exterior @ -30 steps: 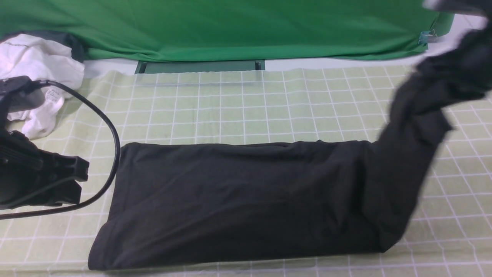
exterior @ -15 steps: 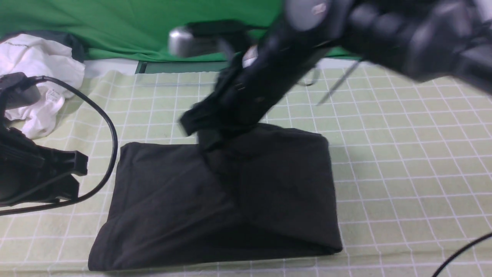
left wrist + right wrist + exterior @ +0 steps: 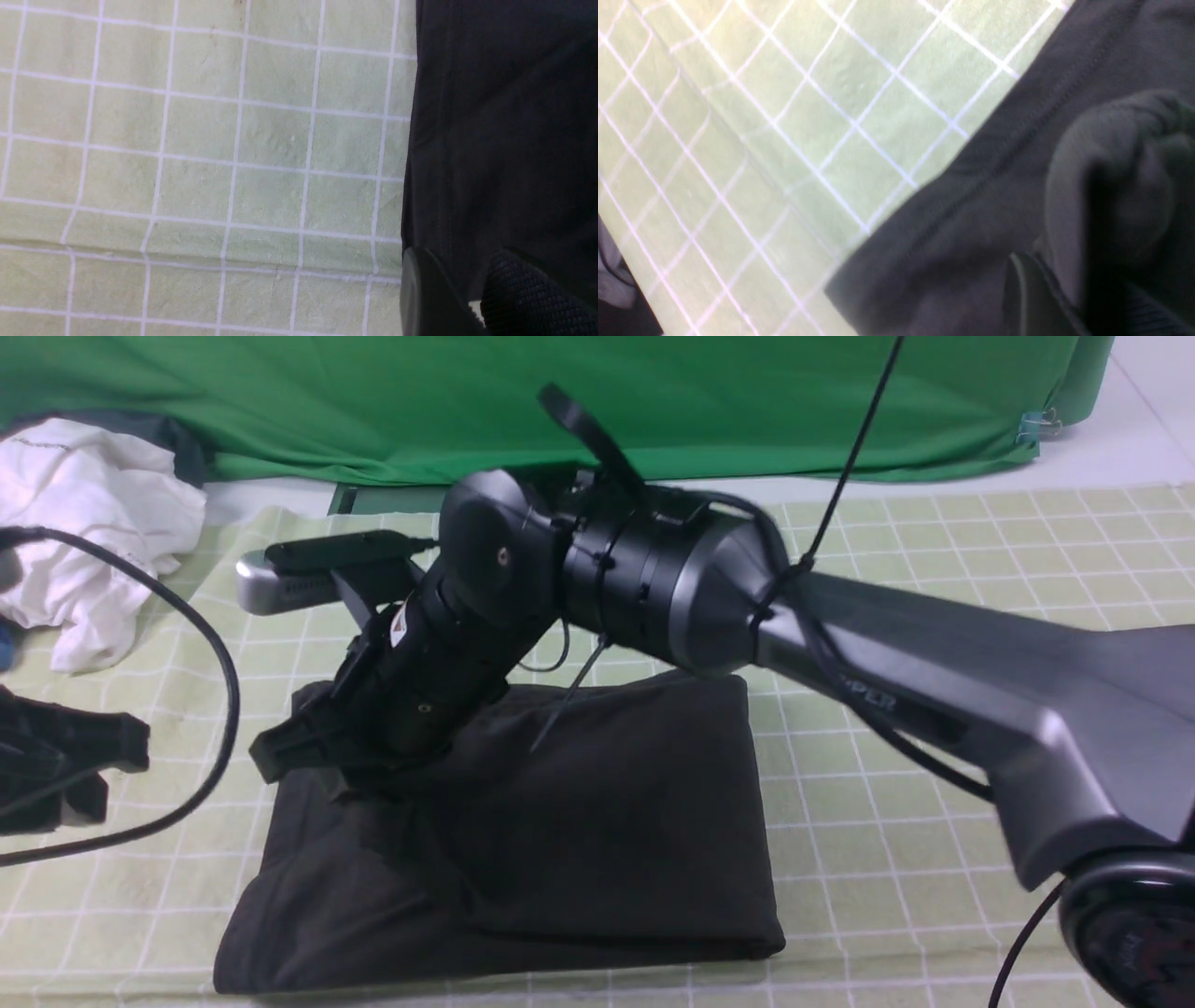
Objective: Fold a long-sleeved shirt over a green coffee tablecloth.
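The long-sleeved shirt (image 3: 597,821) lies as a black folded rectangle on the green coffee tablecloth (image 3: 934,616); no print shows. My right arm reaches across it, and the right gripper (image 3: 308,775) is down at the shirt's far left corner. In the right wrist view the right gripper (image 3: 1078,298) has its jaws apart, with a hump of the shirt (image 3: 971,224) bunched between and in front of them. My left gripper (image 3: 103,770) hangs open off the shirt's left side, with nothing in it. In the left wrist view the left gripper (image 3: 472,289) hovers at the shirt's edge (image 3: 504,116).
A crumpled white garment (image 3: 84,513) lies at the back left. Plain deep-green fabric (image 3: 560,401) hangs along the back. A black cable (image 3: 215,709) loops over the cloth between the left gripper and the shirt. The right arm (image 3: 887,663) spans the table's right half.
The right arm swung from the far right to the left with the shirt's right part, laying it over the left part. Its jaws have parted. The left gripper drew back leftward.
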Controlling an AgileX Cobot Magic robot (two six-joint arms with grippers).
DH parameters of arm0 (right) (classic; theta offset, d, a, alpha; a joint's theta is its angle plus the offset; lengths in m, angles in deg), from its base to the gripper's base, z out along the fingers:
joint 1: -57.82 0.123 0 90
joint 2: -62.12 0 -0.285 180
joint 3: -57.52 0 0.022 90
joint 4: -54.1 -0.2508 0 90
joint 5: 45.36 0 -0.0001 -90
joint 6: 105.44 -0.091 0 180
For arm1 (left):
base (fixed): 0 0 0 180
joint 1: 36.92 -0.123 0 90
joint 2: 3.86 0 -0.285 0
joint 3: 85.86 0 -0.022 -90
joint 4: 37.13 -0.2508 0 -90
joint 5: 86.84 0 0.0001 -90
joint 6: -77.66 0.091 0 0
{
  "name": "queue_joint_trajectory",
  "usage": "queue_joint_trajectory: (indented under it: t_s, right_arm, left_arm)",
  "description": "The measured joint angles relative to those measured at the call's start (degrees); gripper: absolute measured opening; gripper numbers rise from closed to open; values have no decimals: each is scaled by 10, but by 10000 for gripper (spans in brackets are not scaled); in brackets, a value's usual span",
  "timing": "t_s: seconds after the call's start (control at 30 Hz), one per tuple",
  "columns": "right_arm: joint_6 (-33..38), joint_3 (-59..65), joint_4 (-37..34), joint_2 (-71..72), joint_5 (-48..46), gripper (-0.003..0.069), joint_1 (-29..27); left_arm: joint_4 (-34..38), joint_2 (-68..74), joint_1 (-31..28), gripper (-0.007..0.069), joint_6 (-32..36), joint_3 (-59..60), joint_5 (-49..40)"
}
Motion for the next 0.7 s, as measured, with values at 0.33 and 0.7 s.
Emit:
queue_joint_trajectory:
  t_s: [0.33,0.7]
  right_arm:
    - [64,-45,-13,6,-57,322,1]
    - [86,-77,160,91,-221,7,-95]
  left_arm:
    - [0,-49,0,180,-5,0,-21]
    - [92,-49,0,180,26,0,-31]
